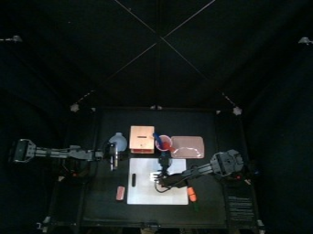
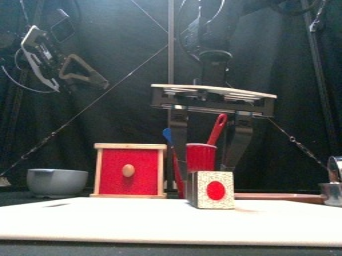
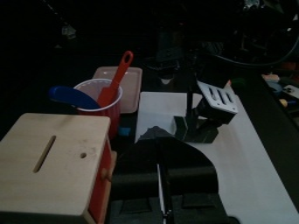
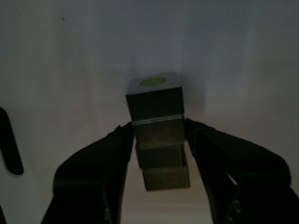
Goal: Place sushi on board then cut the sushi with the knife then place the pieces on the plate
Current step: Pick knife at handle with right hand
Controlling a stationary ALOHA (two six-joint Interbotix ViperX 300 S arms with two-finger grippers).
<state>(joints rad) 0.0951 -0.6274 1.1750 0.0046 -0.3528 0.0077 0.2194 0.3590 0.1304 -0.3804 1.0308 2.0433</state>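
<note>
Front view: where is the sushi?
– The sushi (image 2: 210,188) lies on the board (image 2: 80,215), its red-centred end facing the front.

And the right gripper?
– The right gripper (image 4: 159,131) reaches down over the middle of the board. In its wrist view the jaws are narrow, one against each side of the roll's nearer blocks. The far block sticks out past the tips.

What about the knives?
– Both stand in the cup (image 2: 201,157) behind the sushi, the red knife (image 2: 218,128) leaning right and the blue knife (image 2: 170,140) on the left. The box (image 2: 130,170) is just left of the cup. The bowl (image 2: 56,181) is farther left.

Where is the plate?
– The tray (image 1: 189,144) sits right of the cup, behind the board.

And the left gripper?
– The left gripper (image 3: 163,179) hangs left of the board's back corner, near the bowl. Its jaws are together with only a thin line between them, and they hold nothing.
</note>
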